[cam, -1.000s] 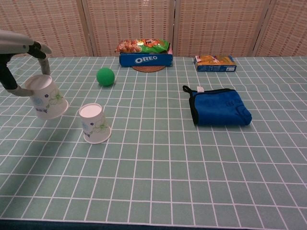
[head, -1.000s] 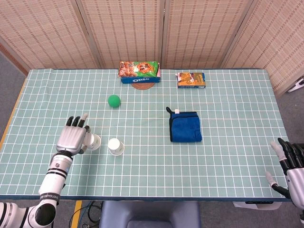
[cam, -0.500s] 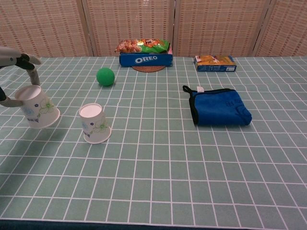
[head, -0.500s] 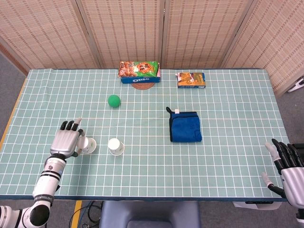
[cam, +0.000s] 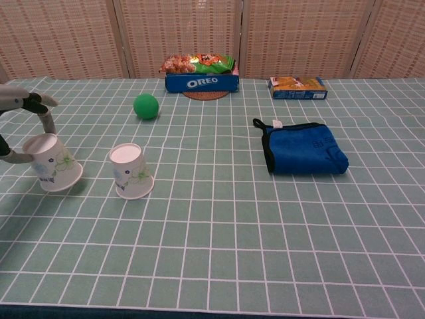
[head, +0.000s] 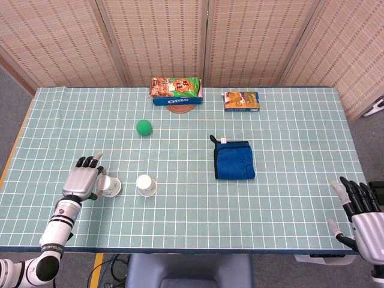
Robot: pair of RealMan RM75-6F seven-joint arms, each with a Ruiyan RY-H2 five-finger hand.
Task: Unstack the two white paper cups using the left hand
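Two white paper cups with a floral print are apart on the table. One cup (head: 144, 185) (cam: 133, 171) stands upside down by itself. The other cup (head: 110, 186) (cam: 54, 163) is tilted with its base up and left, its rim low at the table. My left hand (head: 84, 179) (cam: 28, 103) holds this cup, fingers wrapped round its base end. Whether its rim touches the table is unclear. My right hand (head: 359, 209) hangs at the table's front right edge, fingers spread and holding nothing; the chest view does not show it.
A green ball (head: 143, 127) (cam: 146, 106) lies behind the cups. A folded blue cloth (head: 234, 160) (cam: 304, 147) lies mid-table. At the back stand an Oreo pack (head: 176, 91) (cam: 201, 74) on a round mat and a small snack box (head: 241, 100) (cam: 297, 87).
My left hand has carried its cup to the left and lowered it close to the table. The standing cup has not moved. My right hand has shifted slightly.
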